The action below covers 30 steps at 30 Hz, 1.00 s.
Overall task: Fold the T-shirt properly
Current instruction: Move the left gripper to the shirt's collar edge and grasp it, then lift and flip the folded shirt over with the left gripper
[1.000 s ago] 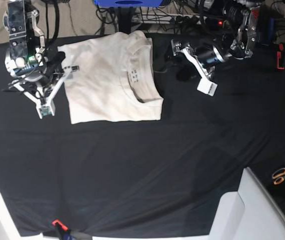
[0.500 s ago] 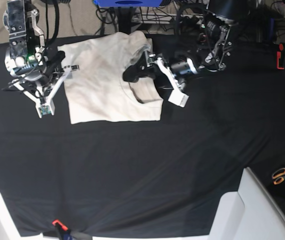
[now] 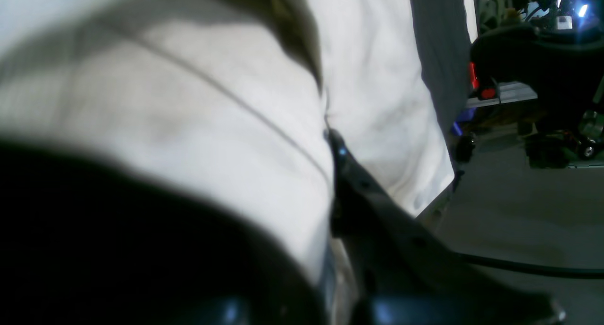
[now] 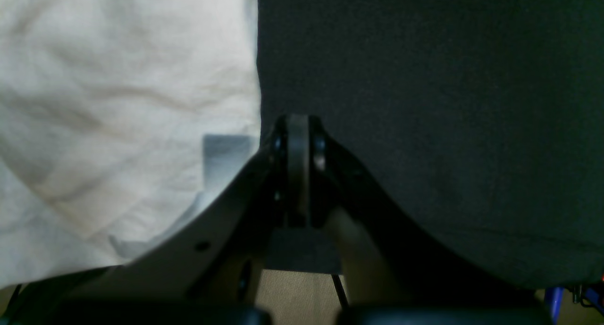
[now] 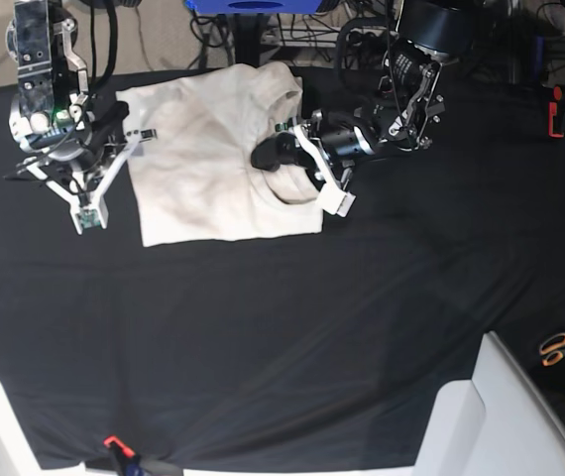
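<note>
Fabric of a plain cream short-sleeved cotton T-shirt (image 5: 213, 164) is laid flat, folded to a rough rectangle, at the far part of a table covered with black cloth (image 5: 292, 327). The shirt's near edge and its camera-left edge are seen as straight lines with bare black cloth beyond them; the wide near half of the cloth is unoccupied except for white angled panels at both near corners and a red-and-dark object at the near edge on the camera-left side. Orange-handled scissors (image 5: 563, 347) are seen at the camera-right border, well apart from the shirt.

The left gripper (image 5: 281, 151) is reached across from the camera-right side and lowered onto the collar end of the shirt, its body tilted down toward the cloth. In the left wrist view the fingers (image 3: 344, 174) are seen drawn nearly together with cream fabric (image 3: 212, 127) pressed against them, so a pinch on the shirt near the neck opening is indicated.

The right gripper (image 5: 86, 203) is held just beside the shirt's camera-left edge, above the black cloth. In the right wrist view its jaws are seen fully together (image 4: 297, 145) with nothing between them, and the shirt's edge (image 4: 118, 103) lies alongside.
</note>
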Motion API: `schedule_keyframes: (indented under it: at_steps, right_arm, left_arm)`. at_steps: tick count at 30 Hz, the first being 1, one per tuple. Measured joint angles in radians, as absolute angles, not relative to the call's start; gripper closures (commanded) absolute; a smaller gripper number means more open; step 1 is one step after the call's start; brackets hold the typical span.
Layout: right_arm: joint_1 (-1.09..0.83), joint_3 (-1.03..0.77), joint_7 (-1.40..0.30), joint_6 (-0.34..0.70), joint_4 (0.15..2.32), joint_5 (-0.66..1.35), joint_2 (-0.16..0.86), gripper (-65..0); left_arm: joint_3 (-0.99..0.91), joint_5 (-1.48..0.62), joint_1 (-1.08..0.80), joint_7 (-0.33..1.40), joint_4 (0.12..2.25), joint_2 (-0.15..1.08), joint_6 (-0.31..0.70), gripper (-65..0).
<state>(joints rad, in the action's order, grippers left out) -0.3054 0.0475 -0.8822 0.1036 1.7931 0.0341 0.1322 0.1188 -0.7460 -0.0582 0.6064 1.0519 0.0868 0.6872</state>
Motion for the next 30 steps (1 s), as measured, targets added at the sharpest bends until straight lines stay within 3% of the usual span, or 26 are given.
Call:
schedule_keyframes:
  at_steps: [6, 10, 22, 30]
  right_arm:
    - [-0.305, 0.047, -0.882, 0.104, 1.793, 0.034, 0.132, -0.2]
    - [-0.305, 0.045, -0.882, 0.104, 1.793, 0.038, 0.129, -0.2]
    - [-0.319, 0.045, -0.882, 0.104, 1.793, 0.037, 0.126, -0.2]
    - [-0.339, 0.045, -0.879, 0.097, 1.793, 0.037, 0.126, -0.2]
  left_arm:
    - [0.178, -0.738, -0.051, 0.745, 1.244, 0.155, 0.572, 0.0]
    - [0.266, -0.736, 0.046, 0.875, 1.27, 0.232, 0.57, 0.0]
    - [0.777, -0.436, 0.374, 0.899, 1.155, 0.322, 0.585, 0.0]
    - [0.968, -0.221, 0.502, 0.898, 1.136, 0.317, 0.594, 0.0]
